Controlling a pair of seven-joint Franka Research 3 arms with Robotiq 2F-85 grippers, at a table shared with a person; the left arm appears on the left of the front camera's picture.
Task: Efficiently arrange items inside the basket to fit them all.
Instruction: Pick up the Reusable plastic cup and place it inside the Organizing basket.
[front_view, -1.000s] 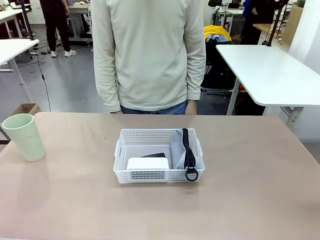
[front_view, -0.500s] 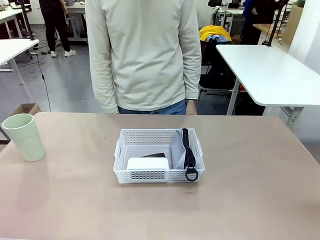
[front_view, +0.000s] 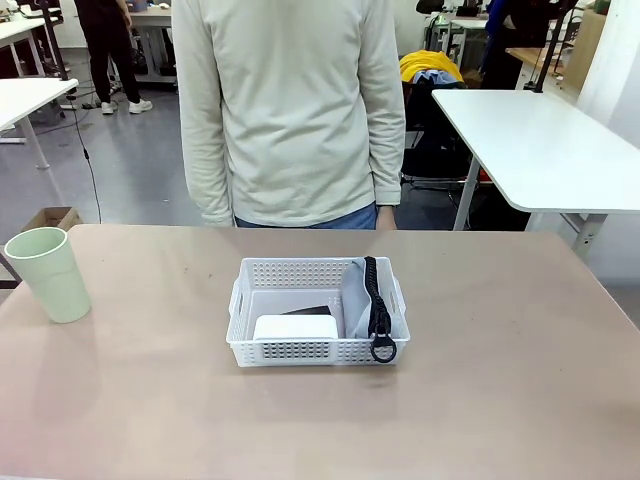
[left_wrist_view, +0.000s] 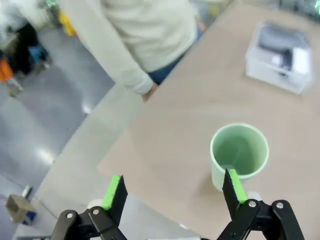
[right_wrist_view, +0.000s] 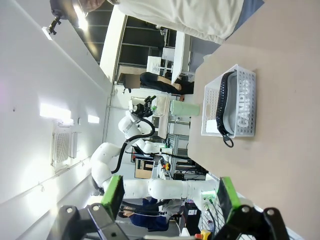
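My left gripper (left_wrist_view: 173, 186) hangs with its jaws spread wide and nothing between them; below it, close to one green pad, the pale green cup (left_wrist_view: 239, 155) stands upright, and from this angle I can see right down into it. My right gripper (right_wrist_view: 170, 192) is just as wide and empty, well back from the work.

Its rolled wrist view lets me read "CAMPUS" in the perforated side of the basket (right_wrist_view: 211, 116), with the grey pouch behind it. The front view gives me the basket's inside: the pouch stands on edge along the right wall, its black strap (front_view: 376, 305) draped over the near rim. The white box (front_view: 295, 327) lies against the near wall, the black stapler (front_view: 308, 311) just behind it. The cup stays outside, well apart at the table's (front_view: 500, 380) left edge. A person (front_view: 290, 110) stands at the far side.
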